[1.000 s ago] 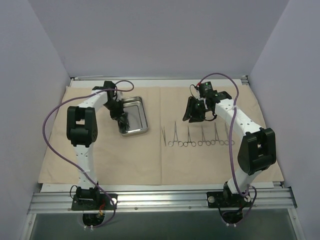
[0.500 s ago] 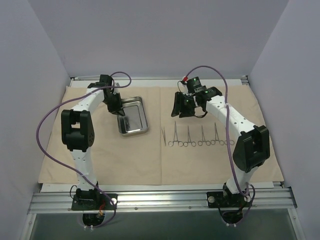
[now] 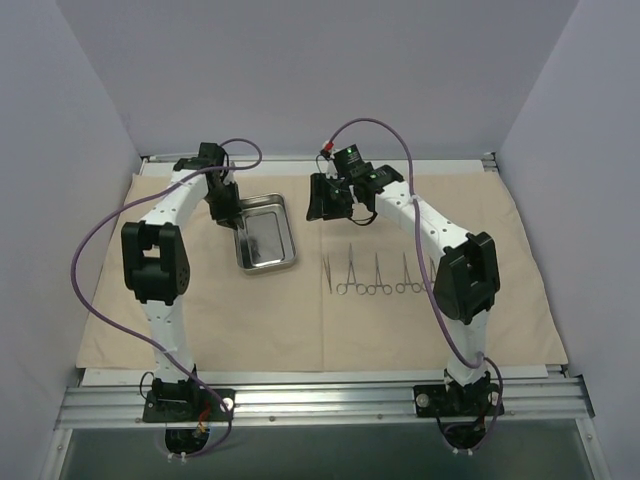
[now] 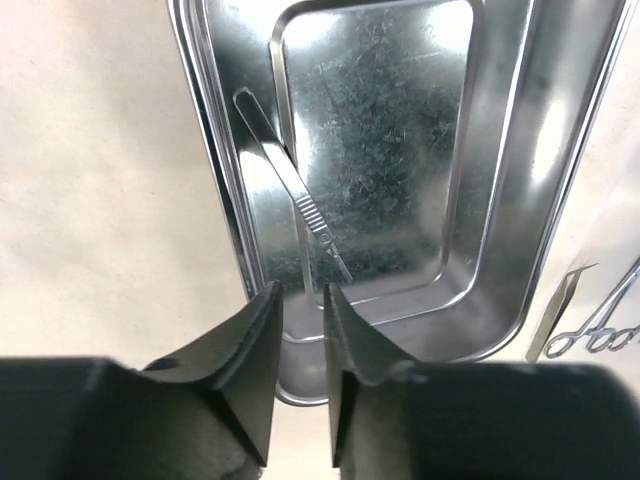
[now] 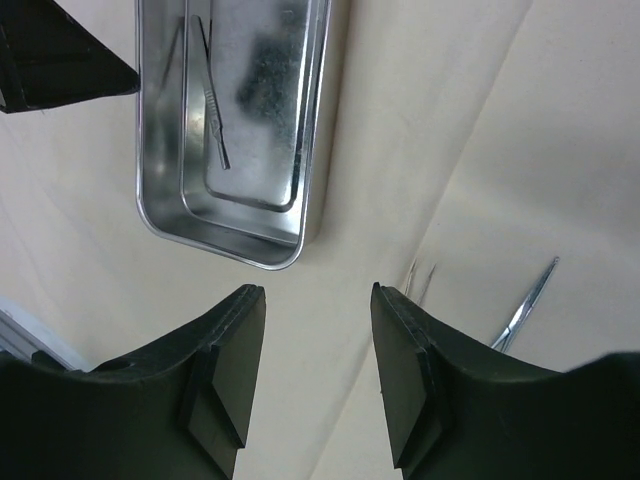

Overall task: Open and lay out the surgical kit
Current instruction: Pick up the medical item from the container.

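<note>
Far left: open beige cloth wrap (image 3: 120,300), spread flat over the table, roomy and bare.

Next, left end effector (image 4: 302,300): fingers parted by a narrow slit, grasping nothing, poised over the near rim of the steel tray (image 4: 500,200). Inside the tray, a slim flat-handled instrument (image 4: 295,190), lying diagonally, one end up against a long wall.

Likely step: lifting that piece out to join the laid-out row. Best done by opening wider, descending over the mid-handle on the flat floor, and staying off the wall to avoid shoving the light tray.

Near the tray's right side: right end effector (image 5: 315,300), released, fingers spread, empty, raised above bare cloth.

Farther right: tweezers (image 3: 327,272), then ring-handled forceps (image 3: 385,280) in a parallel row, apart from one another, rings toward the arms.

Only a narrow strip of free cloth between tray and tweezers; broader room in front of the row. Worth minding: right arm's elbow (image 3: 462,280) overhanging the row's right end.
</note>
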You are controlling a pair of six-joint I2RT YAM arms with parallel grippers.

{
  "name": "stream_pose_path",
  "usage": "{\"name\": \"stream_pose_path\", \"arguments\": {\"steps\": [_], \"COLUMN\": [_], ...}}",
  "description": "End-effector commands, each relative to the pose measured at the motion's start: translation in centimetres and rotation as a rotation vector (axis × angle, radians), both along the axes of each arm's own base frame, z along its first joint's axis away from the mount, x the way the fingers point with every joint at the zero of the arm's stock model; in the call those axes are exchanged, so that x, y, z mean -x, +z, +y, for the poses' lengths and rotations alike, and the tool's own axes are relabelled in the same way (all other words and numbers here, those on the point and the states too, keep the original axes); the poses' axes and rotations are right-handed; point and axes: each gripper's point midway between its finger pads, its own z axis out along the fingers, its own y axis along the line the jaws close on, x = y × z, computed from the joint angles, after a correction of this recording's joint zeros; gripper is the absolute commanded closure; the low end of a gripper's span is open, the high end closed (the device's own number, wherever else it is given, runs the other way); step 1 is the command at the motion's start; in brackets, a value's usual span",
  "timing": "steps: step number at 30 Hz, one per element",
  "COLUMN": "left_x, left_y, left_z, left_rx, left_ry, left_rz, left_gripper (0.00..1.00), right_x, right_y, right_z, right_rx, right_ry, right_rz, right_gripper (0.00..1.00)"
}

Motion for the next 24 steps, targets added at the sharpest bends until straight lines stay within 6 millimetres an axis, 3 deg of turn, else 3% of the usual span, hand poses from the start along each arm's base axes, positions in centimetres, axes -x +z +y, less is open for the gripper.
{"name": "stream_pose_path", "arguments": {"steps": [1, 7, 16, 24], "left_x": [1.0, 1.7, 0.3, -1.0], "left_y": [-0.1, -1.1, -3.2, -4.5], "left_z": [-0.4, -1.8, -2.6, -1.7], "left_rx": [-0.037, -0.084, -0.124, -0.206], "left_ry": [-0.003, 0.013, 0.068, 0.108], "left_rz": [0.044, 0.066, 0.08, 0.078], "left_gripper": [0.67, 0.48, 0.48, 0.49], "right_x": [-0.4, 0.8, 2.7, 3.3], "right_y": [2.0, 2.2, 2.0, 2.1], "right_z": [0.4, -0.4, -2.5, -4.9], "right_rx": [-0.004, -0.002, 0.014, -0.013], "right_ry": [-0.007, -0.014, -0.015, -0.049], "right_rz": [-0.047, -0.046, -0.034, -0.029], "right_gripper": [0.53, 0.53, 0.53, 0.53]}}
